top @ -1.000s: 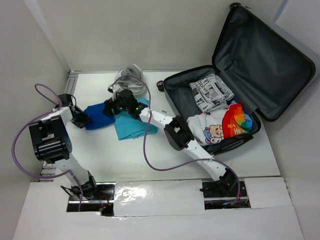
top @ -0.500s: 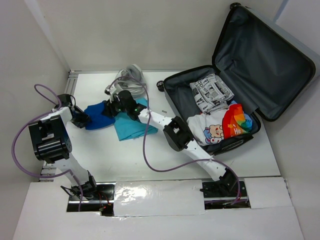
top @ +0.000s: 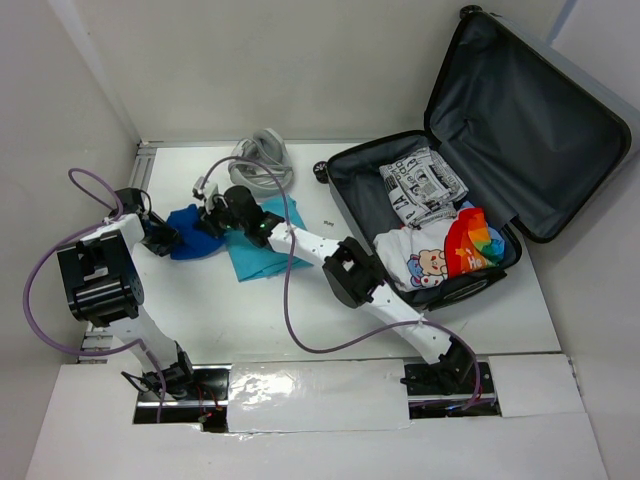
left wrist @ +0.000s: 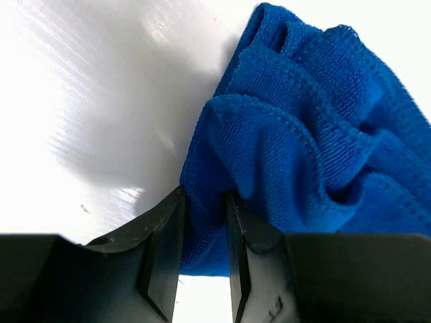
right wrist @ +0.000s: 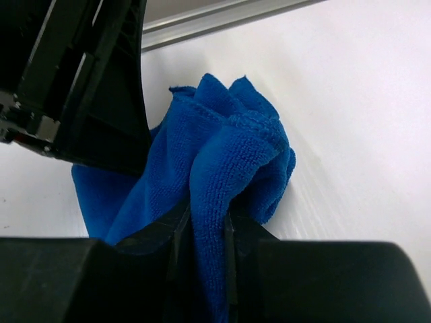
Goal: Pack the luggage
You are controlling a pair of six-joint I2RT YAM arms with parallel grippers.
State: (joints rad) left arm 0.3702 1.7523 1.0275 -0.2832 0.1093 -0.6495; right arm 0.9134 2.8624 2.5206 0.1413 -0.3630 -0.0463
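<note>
The blue cloth [left wrist: 303,155] is fuzzy looped terry; the table [left wrist: 87,101] glossy, smooth.

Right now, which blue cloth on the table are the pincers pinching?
The dark blue towel: the left pincer and right pincer each pinch a fold. The turquoise cloth lies flat, ungripped.

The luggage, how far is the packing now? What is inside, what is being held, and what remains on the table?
Done: the open luggage holds a newsprint cloth, a white cartoon shirt and a rainbow item. In hand: the left gripper and right gripper both pinch the blue towel on the table. Left: that towel, the teal cloth beside it and a grey bundle at the back.
</note>
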